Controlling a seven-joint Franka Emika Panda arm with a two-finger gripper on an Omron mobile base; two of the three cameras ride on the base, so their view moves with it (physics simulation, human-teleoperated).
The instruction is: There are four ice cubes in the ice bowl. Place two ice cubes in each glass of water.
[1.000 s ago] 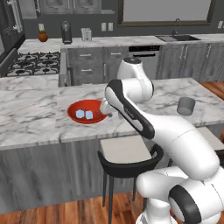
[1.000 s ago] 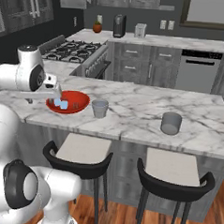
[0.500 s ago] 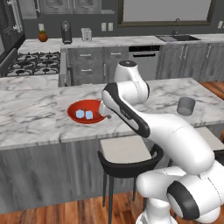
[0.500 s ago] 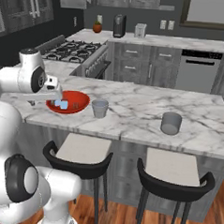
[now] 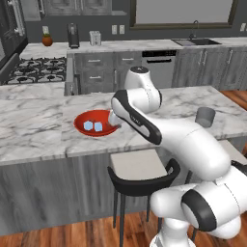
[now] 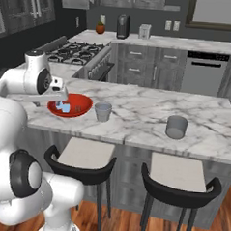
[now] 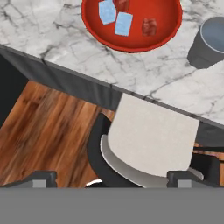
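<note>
Left base view has the marble counter (image 5: 34, 130) running across the middle, with the white arm rising from 5 o'clock and bending over toward the ice bowl (image 5: 96, 124), which sits left of centre on that counter. Right base view puts the same red bowl (image 6: 69, 105) at about 9 o'clock, with one glass of water (image 6: 103, 111) just beside it at its 3 o'clock, close but not touching, and the second glass (image 6: 176, 127) well apart farther along toward 3 o'clock; in the left base view that second glass (image 5: 205, 116) stands alone near the right end. Two stools (image 6: 83, 161) stand under the counter's near edge. Hand view looks down over a stool seat (image 7: 153, 140) at centre, the bowl (image 7: 135, 39) at 12 o'clock, and the nearer glass (image 7: 209, 41) at 2 o'clock. Two pale blue ice cubes (image 7: 116, 17) lie side by side in the bowl's left part, with two reddish-looking cubes nearby. The gripper (image 7: 111, 179) shows its two fingertips at 6 o'clock spread far apart with nothing between them.
</note>
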